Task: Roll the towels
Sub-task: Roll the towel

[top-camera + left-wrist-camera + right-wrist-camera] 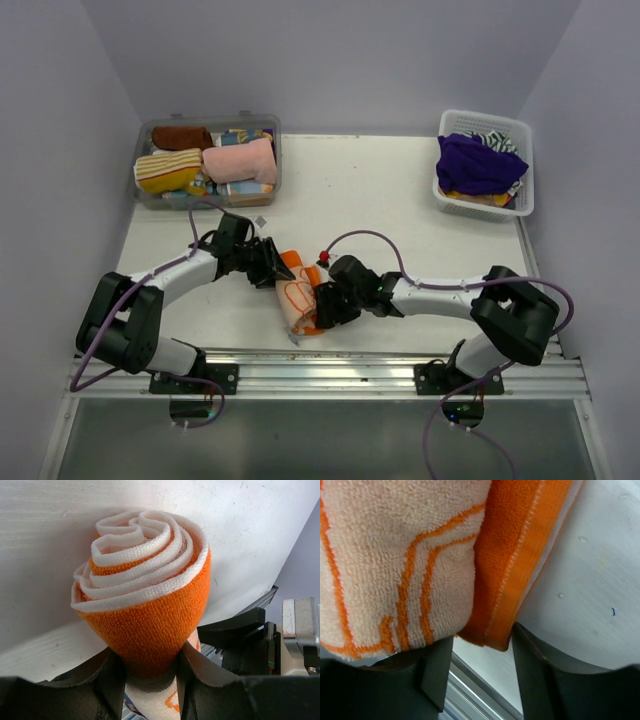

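Seen from above, the left arm [170, 275] and right arm [440, 295] cover parts of the towel's sides, so the jaws are hard to make out there. The right wrist view is very close. It shows a cream patch with orange lines and an orange hem [515, 555], cut off at the top and left. In the bin [275, 135], patterned rolls are half hidden behind others. In the basket [480, 208], a purple towel [478, 162] covers what lies beneath.

One towel lies on the desk [400, 190], orange and cream, rolled, at the near middle between the two arms. Three rolls in the bin are plain to see: brown [180, 137], striped yellow [168, 168] and pink [240, 160].

The left jaws are closed on the roll's far end. In the left wrist view the spiral end [145, 555] stands just past the fingers [102, 685], which pinch the roll narrow from both sides. The right jaws stand partly apart at the roll's near end, with the hem's corner hanging into the gap. Whether they press it cannot be told.
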`<state>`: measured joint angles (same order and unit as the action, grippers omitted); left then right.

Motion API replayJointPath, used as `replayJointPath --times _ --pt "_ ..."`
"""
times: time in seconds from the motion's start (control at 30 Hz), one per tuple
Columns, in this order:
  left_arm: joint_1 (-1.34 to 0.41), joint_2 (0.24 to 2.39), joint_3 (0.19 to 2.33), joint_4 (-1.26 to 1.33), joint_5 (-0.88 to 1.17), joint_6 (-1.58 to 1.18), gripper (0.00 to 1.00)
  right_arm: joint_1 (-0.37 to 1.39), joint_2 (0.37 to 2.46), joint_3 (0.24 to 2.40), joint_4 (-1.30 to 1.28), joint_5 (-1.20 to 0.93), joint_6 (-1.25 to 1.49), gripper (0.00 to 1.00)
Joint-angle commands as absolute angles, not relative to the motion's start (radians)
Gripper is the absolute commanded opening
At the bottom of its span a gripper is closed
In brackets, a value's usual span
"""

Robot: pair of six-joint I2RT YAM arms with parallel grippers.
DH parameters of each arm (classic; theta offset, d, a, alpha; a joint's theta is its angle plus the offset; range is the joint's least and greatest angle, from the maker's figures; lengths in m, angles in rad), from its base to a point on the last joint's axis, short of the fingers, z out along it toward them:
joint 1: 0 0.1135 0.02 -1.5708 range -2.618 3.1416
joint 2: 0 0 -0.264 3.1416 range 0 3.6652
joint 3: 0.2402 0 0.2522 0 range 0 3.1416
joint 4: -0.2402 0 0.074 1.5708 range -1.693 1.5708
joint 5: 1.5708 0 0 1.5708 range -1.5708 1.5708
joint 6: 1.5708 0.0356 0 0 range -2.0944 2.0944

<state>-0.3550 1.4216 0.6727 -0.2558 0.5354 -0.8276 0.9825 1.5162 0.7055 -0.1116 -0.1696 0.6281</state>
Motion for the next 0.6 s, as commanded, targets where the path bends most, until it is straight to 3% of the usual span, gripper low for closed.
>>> replayJointPath --times 0.0,0.13,0.17,0.23,0.57 --pt "-0.362 1.422 0.69 -0.268 0.522 -0.818 0.31 0.992 1.552 0.719 -0.06 -0.137 0.638 0.51" --pt "-0.362 1.422 0.69 -0.275 0.523 -0.81 0.28 0.992 1.559 0.721 -0.07 -0.084 0.649 0.26" --pt "-0.361 1.42 0.692 -0.276 0.526 -0.808 0.27 0.992 1.559 0.724 -0.09 -0.074 0.647 0.11" --pt "-0.36 1.419 0.692 -0.282 0.537 -0.805 0.26 0.988 1.555 0.733 -0.113 -0.035 0.635 0.0" --pt "-0.36 1.405 0.686 -0.301 0.618 -0.753 0.23 0.925 1.534 0.761 -0.158 0.023 0.479 0.0"
